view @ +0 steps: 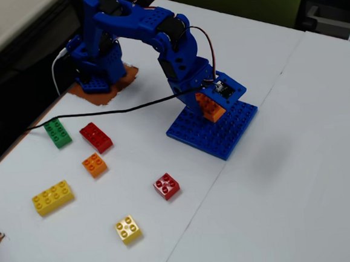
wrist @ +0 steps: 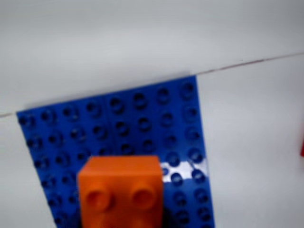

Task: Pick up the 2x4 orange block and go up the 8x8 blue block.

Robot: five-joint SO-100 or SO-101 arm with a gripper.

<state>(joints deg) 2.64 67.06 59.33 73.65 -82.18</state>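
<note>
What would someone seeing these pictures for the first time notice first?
Most striking is the blue robot arm bending over the large flat blue studded baseplate near the table's middle in the fixed view, its end effector holding an oblong orange plastic brick above the plate. To the left, smaller bricks lie scattered on the white table: green, red, orange and yellow.
</note>
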